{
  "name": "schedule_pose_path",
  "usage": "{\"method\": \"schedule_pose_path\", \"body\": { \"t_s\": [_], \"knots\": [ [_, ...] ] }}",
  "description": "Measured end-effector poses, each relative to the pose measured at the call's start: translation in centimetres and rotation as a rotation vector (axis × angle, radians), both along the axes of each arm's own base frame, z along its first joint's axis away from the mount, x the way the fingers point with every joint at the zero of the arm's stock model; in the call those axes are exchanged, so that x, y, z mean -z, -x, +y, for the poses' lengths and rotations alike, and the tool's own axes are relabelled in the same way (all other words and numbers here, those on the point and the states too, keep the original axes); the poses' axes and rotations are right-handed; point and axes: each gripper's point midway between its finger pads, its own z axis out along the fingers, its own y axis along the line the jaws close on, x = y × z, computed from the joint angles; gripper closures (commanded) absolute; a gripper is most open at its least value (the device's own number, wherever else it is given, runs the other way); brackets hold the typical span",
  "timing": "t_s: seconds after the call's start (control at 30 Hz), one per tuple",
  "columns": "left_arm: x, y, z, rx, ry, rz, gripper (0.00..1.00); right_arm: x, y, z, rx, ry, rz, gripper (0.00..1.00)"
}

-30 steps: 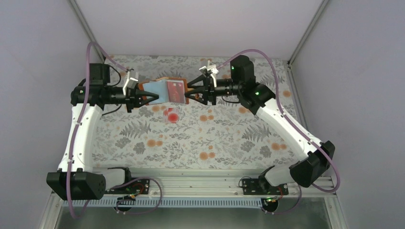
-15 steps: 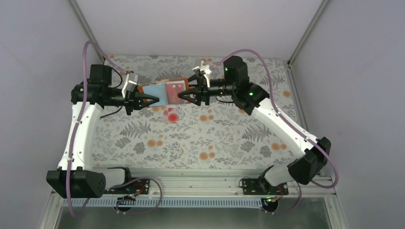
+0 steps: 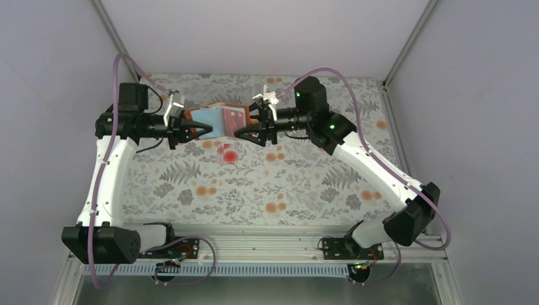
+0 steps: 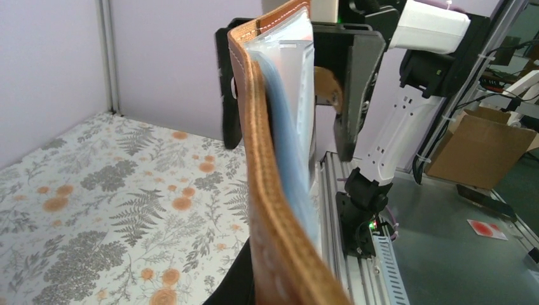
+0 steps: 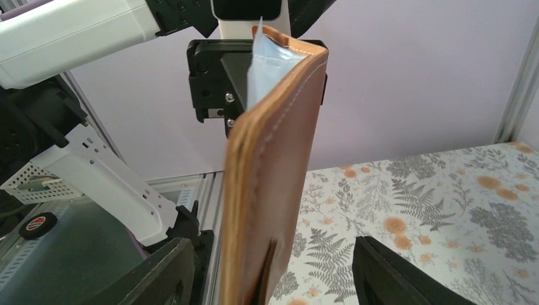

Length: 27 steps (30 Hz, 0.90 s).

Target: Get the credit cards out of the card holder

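The brown leather card holder [image 3: 213, 121] hangs open above the table between both arms. Its grey-blue sleeves face the front, and the solid red card [image 3: 234, 119] sits in the right half. My left gripper [image 3: 202, 130] is shut on the holder's left part. The left wrist view shows the holder [image 4: 270, 190] edge-on with the sleeves [image 4: 289, 95] beside it. My right gripper [image 3: 246, 122] is open and straddles the holder's right end. In the right wrist view the holder [image 5: 273, 178] stands between the spread fingers [image 5: 159, 276] without touching them. The pale card with red blotches [image 3: 227, 153] lies on the table below.
The floral table cover [image 3: 299, 178] spreads under both arms. The metal rail [image 3: 267, 244] with the arm bases runs along the near edge. Purple walls stand close at the back and sides. A cardboard box [image 4: 477, 149] stands off the table.
My right gripper has moved left toward the holder and now has its open jaws around the right end. The left gripper has kept its hold with little motion.
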Motion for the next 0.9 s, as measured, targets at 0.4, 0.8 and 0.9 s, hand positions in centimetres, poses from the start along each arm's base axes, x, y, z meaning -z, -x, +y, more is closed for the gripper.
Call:
{"method": "schedule_pose_path", "body": {
  "t_s": [0.4, 0.8, 0.9],
  "knots": [
    [0.4, -0.4, 0.0, -0.013, -0.01, 0.012, 0.98, -1.1, -0.3, -3.6, 0.094, 0.004, -0.05, 0.53],
    [0.4, -0.5, 0.0, -0.014, -0.011, 0.014, 0.97, -0.4, -1.1, -3.4, 0.119, 0.022, -0.018, 0.54],
    [0.5, -0.5, 0.1, -0.015, -0.013, 0.014, 0.98, -0.1, -1.3, -3.2, 0.126, 0.027, -0.009, 0.67]
  ]
}}
